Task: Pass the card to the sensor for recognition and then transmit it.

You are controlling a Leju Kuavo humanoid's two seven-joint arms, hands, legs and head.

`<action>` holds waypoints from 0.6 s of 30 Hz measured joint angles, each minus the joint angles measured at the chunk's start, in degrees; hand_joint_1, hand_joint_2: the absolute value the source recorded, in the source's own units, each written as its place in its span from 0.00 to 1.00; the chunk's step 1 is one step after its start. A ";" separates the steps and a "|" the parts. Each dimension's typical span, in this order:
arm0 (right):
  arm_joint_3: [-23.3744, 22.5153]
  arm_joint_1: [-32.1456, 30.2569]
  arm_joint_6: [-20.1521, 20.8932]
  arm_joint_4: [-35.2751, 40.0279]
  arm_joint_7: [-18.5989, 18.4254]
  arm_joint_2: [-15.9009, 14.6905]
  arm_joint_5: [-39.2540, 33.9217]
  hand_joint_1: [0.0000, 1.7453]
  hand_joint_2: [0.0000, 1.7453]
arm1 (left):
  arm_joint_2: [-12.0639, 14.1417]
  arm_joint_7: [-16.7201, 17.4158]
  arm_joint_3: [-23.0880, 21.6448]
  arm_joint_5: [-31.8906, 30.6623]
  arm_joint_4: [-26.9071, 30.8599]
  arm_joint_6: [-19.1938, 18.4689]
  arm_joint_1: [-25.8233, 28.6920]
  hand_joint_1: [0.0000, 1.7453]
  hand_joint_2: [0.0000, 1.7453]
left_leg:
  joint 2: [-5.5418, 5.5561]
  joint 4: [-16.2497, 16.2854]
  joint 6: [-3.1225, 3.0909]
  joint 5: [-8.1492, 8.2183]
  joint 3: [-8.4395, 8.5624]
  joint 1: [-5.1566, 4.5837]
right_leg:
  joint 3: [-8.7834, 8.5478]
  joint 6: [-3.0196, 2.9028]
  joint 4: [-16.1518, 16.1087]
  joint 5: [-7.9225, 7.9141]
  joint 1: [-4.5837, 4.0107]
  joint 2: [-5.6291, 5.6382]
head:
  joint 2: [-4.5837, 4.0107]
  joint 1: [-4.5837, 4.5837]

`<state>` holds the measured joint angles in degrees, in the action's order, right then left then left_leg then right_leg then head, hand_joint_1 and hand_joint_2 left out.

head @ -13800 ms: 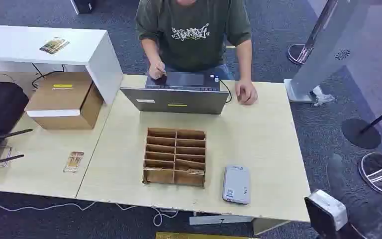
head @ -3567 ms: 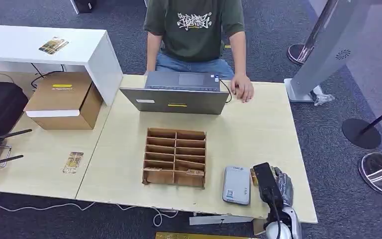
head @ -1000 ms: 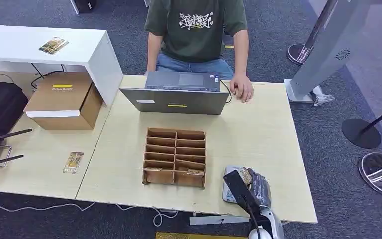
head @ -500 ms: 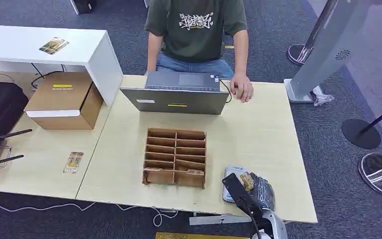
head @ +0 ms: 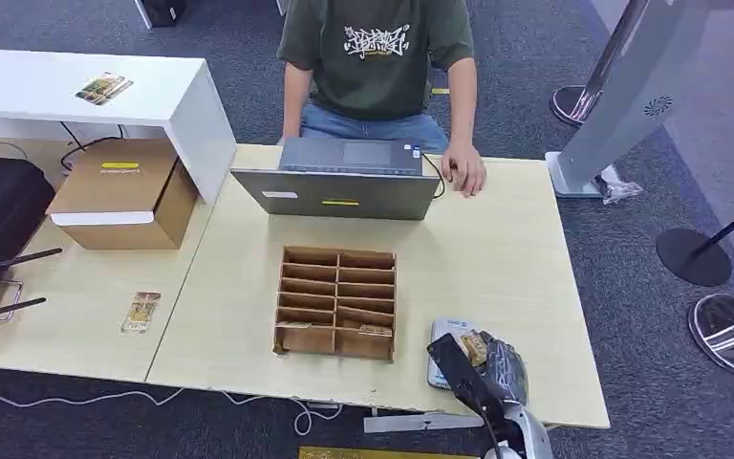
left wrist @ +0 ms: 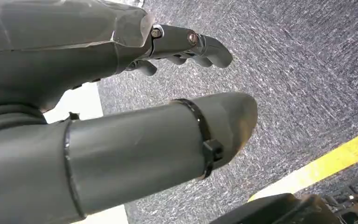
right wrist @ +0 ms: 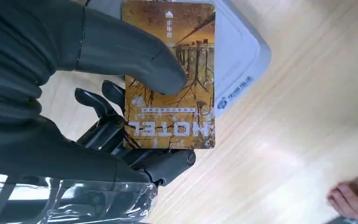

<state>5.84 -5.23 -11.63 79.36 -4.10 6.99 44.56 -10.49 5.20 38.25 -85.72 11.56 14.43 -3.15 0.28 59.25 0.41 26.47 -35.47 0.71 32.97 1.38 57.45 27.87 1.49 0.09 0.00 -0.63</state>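
the right hand [right wrist: 98, 116] pinches the hotel card [right wrist: 170, 74] between thumb and fingers, holding it flat over the grey sensor [right wrist: 242, 56]; whether card and sensor touch cannot be told. in the head view the hand [head: 492, 368] sits over the sensor [head: 447, 332] near the table's [head: 497, 258] front edge. the left hand [left wrist: 182, 46] hangs over carpet, fingers loosely apart, holding nothing.

the likeliest trouble, as a judgement: the thumb covers only one side of the card, so a knock on the sensor's raised rim could twist the card out of the pinch. if the card overhangs one end of the sensor instead of sitting squarely over it, the read could fail. pressing down hard could push the light sensor toward the nearby front edge.

outward from there, the wooden slot rack [head: 336, 301] stands just beside the sensor on the robot's left, so a sweep that way risks clipping its wall. the room is forward and to the right, over bare tabletop. beyond it sit the laptop [head: 336, 191] and a person [head: 375, 57] whose hand [head: 465, 174] rests by it, a likely receiver for the pass. a second card [head: 140, 312] lies well apart on the left table.
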 joint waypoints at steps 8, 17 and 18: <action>-0.11 -1.49 -14.35 5.96 12.41 0.02 -2.09 1.00 1.00 | 0.00 -0.57 0.02 0.15 0.00 0.15 0.02 0.00 0.00 | 0.01 0.00 -0.01 0.01 -0.02 -0.01 | 0.01 0.00 0.00 0.00 0.00 0.00 | 0.00 0.00; 0.20 -1.55 -15.17 10.84 13.61 0.02 -1.99 1.00 1.00 | 0.00 -0.81 0.18 0.35 0.00 0.04 0.01 0.00 0.00 | 0.01 0.00 -0.01 0.01 -0.02 0.00 | 0.00 0.01 0.00 0.01 0.00 -0.01 | 0.00 0.00; 0.28 -1.39 -15.19 10.84 13.72 0.02 -2.03 1.00 1.00 | 0.00 -0.87 0.26 0.33 0.00 0.02 0.01 0.00 0.00 | 0.01 0.00 -0.01 0.01 -0.02 0.00 | 0.00 0.01 0.00 0.01 0.00 -0.01 | 0.00 0.02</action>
<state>6.12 -6.61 -26.82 90.20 9.62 7.02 42.53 -10.49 4.33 38.51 -85.40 11.56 14.45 -3.15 0.29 59.25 0.41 26.48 -35.49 0.71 32.98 1.39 57.45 27.88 1.49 0.08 0.00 -0.61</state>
